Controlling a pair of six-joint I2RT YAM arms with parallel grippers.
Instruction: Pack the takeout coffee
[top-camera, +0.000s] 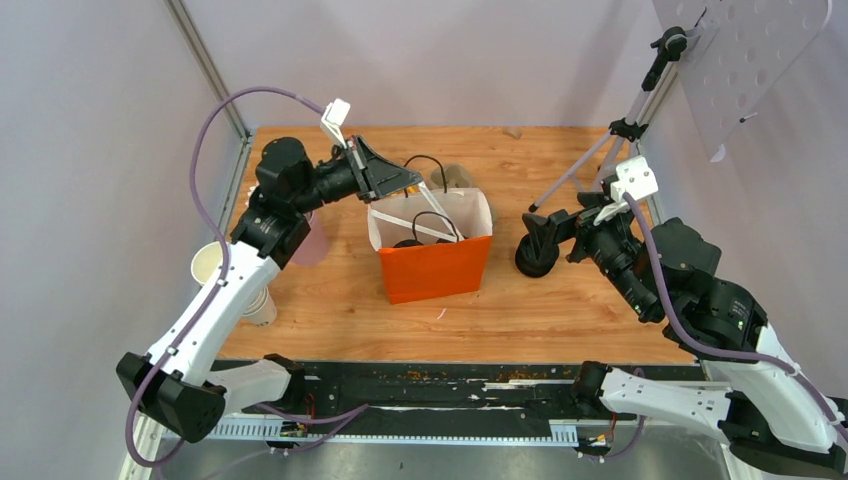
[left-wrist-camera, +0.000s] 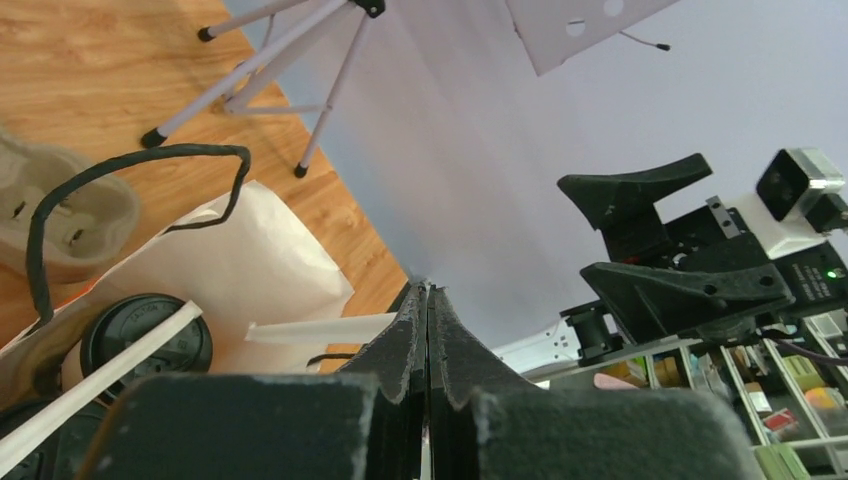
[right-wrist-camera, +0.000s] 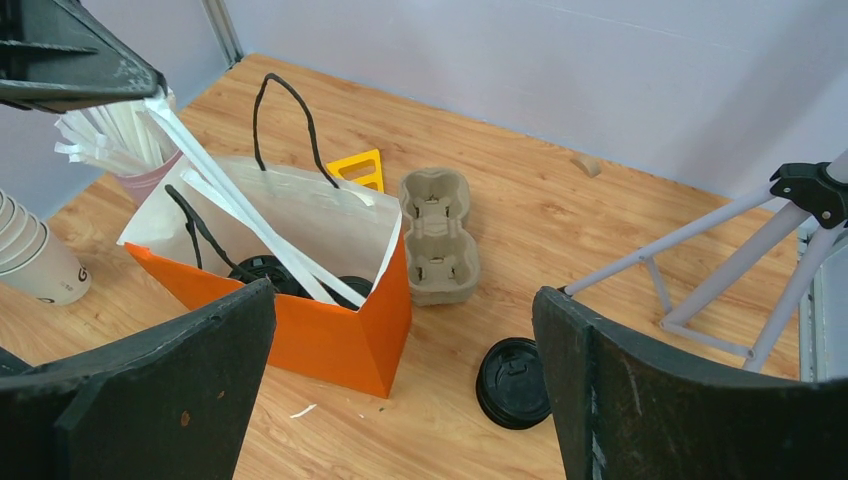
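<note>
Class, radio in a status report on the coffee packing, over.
Left end effector shut on one straw over bag; right end effector open, empty. Lidded cups inside bag. Loose lid beside bag.

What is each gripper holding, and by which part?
The left gripper is shut on one white straw near its upper end; its lower end is in the orange bag. The right gripper is open and holds nothing.

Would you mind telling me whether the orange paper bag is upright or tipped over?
Upright: the orange bag stands on its base, mouth open upward, with black-lidded cups visible inside.
</note>
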